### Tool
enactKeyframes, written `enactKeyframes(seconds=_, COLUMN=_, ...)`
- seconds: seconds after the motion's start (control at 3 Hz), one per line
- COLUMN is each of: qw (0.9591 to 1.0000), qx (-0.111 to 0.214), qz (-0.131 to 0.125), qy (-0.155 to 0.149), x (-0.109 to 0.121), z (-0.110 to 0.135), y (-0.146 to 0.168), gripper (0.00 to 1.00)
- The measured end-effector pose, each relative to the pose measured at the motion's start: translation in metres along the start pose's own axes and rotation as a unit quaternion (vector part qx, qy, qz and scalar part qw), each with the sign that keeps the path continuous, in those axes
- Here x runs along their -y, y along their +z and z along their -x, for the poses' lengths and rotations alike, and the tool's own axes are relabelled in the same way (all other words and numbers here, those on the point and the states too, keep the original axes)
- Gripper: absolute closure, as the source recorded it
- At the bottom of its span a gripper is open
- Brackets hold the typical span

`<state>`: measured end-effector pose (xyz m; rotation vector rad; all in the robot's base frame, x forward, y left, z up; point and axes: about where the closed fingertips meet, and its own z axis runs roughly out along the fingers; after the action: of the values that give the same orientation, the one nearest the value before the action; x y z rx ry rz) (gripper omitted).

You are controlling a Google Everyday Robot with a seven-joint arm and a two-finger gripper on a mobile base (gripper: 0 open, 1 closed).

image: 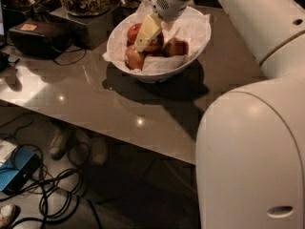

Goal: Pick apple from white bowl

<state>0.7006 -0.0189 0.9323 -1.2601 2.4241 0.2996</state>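
Pincer (pixel 142 41) is coming down over the white bowl (pixel 159 74), just above the fruit. The deep-red apple (pixel 156 44) sits right beneath it, nested on crumpled paper with paler apples around. Released or clenched? Released. The steep approach from above likely clears the rim. Far left of the pincer on the table (pixel 95 99), a black box (pixel 35 35) carries a pale label, unreadable.

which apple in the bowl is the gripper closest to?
The deep-red apple in the middle of the white bowl: the gripper hangs across it. The paler apple lies in front, the third apple to the right.
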Motion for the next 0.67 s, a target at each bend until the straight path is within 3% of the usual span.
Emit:
enactKeyframes(seconds=0.33, qw=0.9999, qx=-0.008, qz=0.010, qy=0.005, x=-0.0005, z=-0.0042, y=0.0107, gripper=0.22)
enactKeyframes(seconds=0.67, qw=0.9997, qx=-0.012, qz=0.017, qy=0.013, x=0.0008, z=-0.0086, y=0.0202, gripper=0.41)
